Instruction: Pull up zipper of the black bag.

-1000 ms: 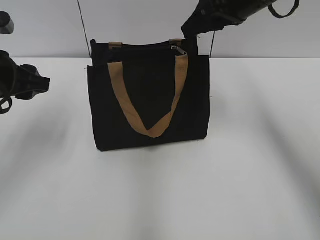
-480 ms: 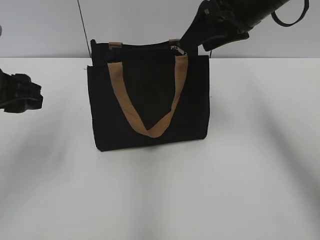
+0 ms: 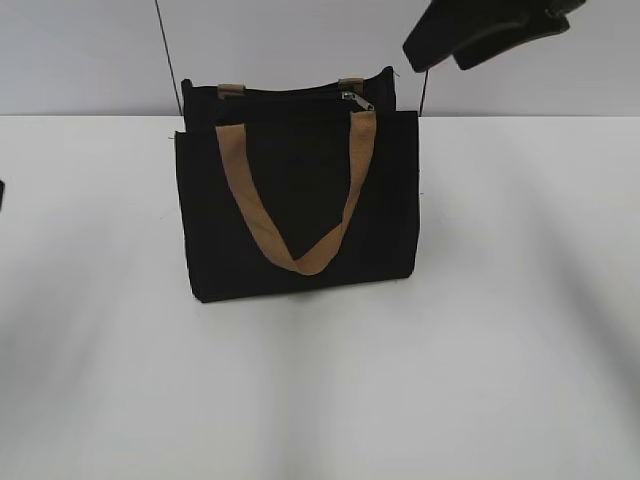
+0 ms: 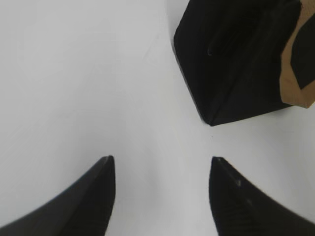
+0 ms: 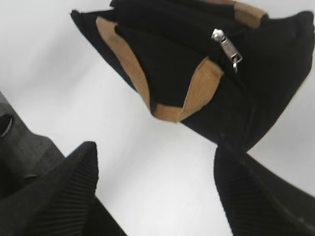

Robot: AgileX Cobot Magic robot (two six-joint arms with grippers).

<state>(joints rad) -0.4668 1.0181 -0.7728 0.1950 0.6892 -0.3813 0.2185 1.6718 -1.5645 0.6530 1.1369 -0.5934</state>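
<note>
One black bag [image 3: 298, 200] upright, tan handle [image 3: 296, 200] drooping, zipper pull [image 5: 227, 48] at right end.

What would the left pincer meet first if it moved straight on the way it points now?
Probably only the bare white table: the open left pincer points past the black bag, whose corner lies right of that line. Depth is unclear.

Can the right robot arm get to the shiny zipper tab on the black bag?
Probably yes. The open right gripper hangs above the zipper tab, and nothing lies between them.
</note>
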